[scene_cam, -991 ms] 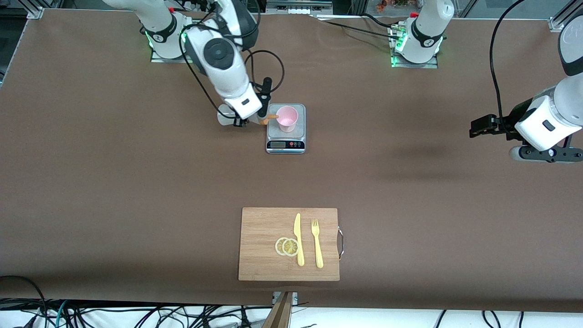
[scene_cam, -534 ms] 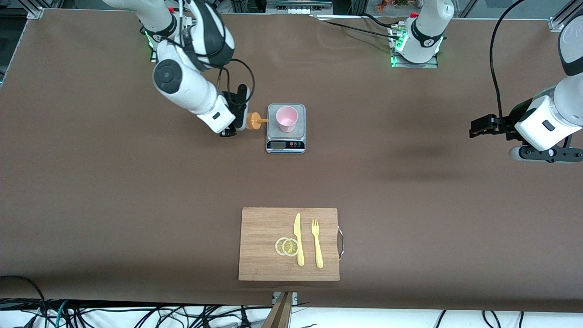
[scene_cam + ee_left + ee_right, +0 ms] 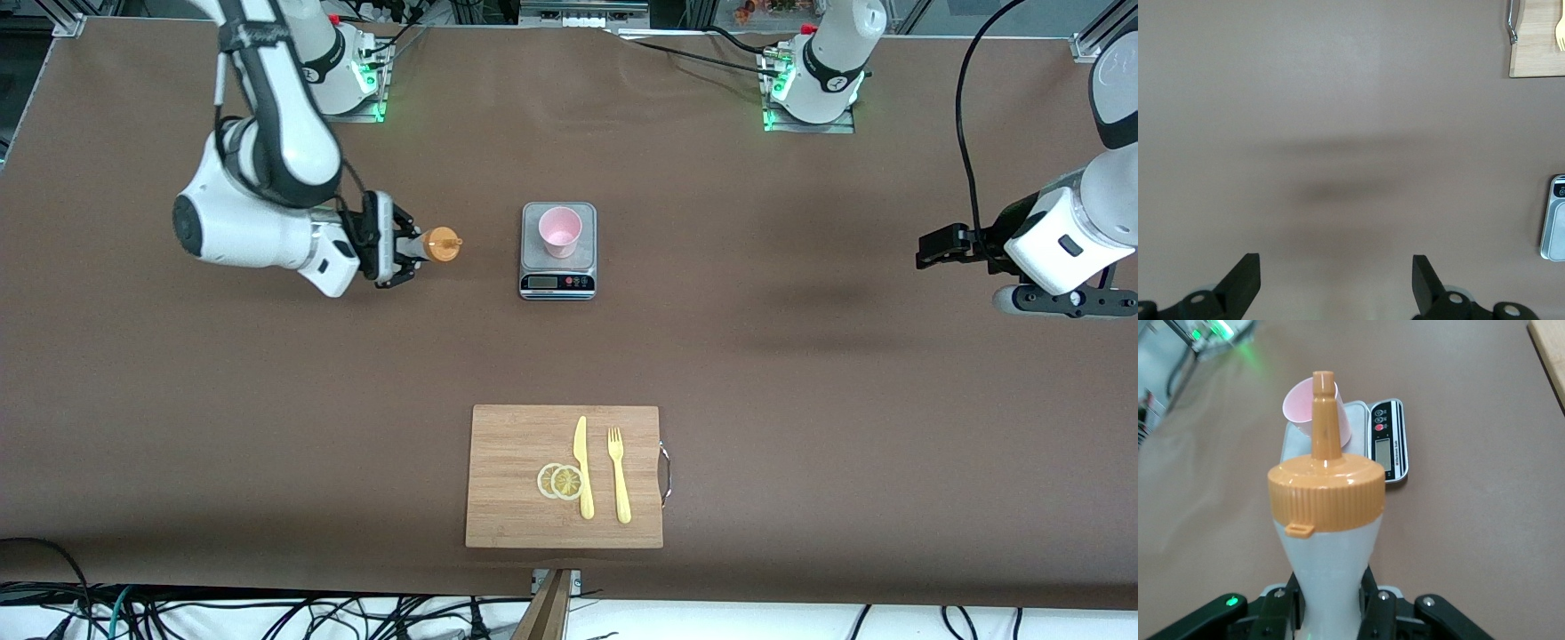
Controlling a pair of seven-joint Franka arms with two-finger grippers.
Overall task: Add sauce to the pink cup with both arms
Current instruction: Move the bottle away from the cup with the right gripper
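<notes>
The pink cup (image 3: 560, 231) stands upright on a small grey kitchen scale (image 3: 557, 283) toward the robots' side of the table. My right gripper (image 3: 402, 247) is shut on the sauce bottle (image 3: 438, 244), held in the air over the table beside the scale toward the right arm's end, its orange nozzle pointing toward the cup. In the right wrist view the bottle (image 3: 1328, 540) fills the middle, pinched at its whitish body, with the cup (image 3: 1301, 403) and scale (image 3: 1388, 443) past its nozzle. My left gripper (image 3: 933, 247) is open and empty, waiting over the table at the left arm's end; it also shows in the left wrist view (image 3: 1335, 280).
A wooden cutting board (image 3: 511, 444) lies nearest the front camera, carrying a yellow knife (image 3: 582, 467), a yellow fork (image 3: 618, 473) and two lemon slices (image 3: 560, 481). The board's corner (image 3: 1538, 40) and the scale's edge (image 3: 1555, 220) show in the left wrist view.
My right arm has swung the sauce bottle away from over the cup toward the right arm's end of the table and tipped it back from pouring. The left arm has not moved.
</notes>
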